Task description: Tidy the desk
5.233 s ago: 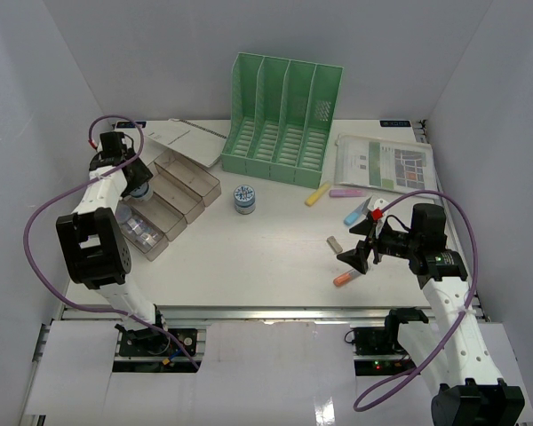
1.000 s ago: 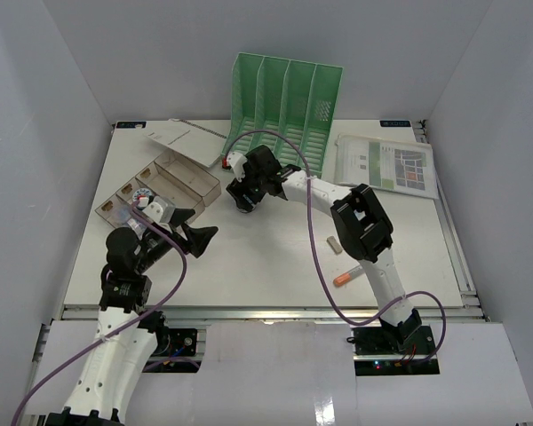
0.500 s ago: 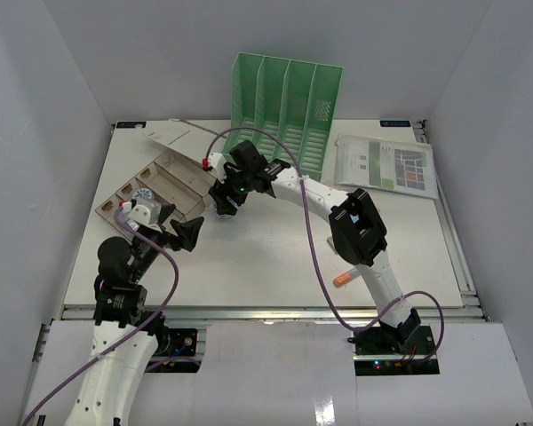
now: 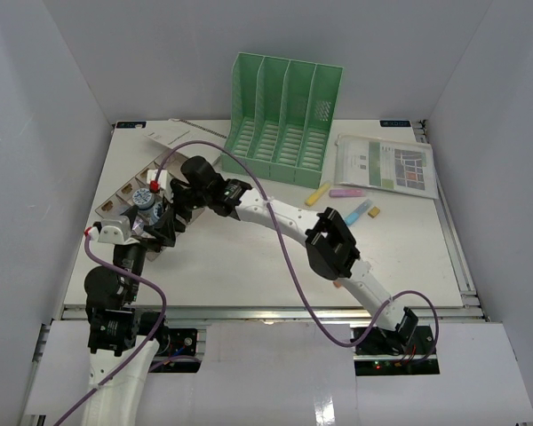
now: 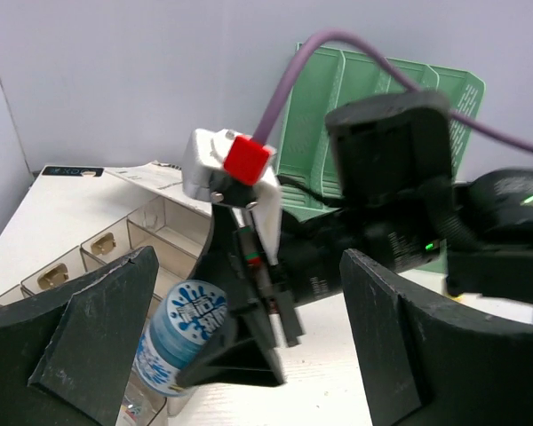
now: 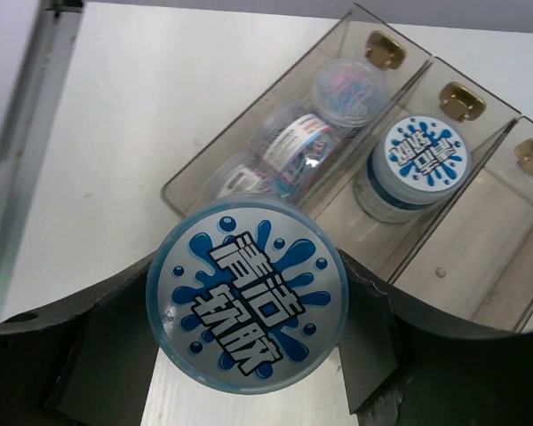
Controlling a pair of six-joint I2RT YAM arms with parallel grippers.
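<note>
Blue-and-white round tub [image 6: 246,297], clamped by its side wall between the fingers of the right claw [image 6: 246,351], lid toward the wrist camera. Just beyond and below the fingertips: clear compartment box [image 6: 480,240] holding a matching tub [image 6: 415,160] and small clip containers [image 6: 289,146]. Beneath the claw, spreading out on every side, lies the desk [image 6: 160,106]: judged stiff, heavy and smooth, so it offers no hold. Its loose items are gripped instead, the light, likely slippery tub by its wall. Left claw [image 5: 249,293] faces the right one, spread wide and empty.
</note>
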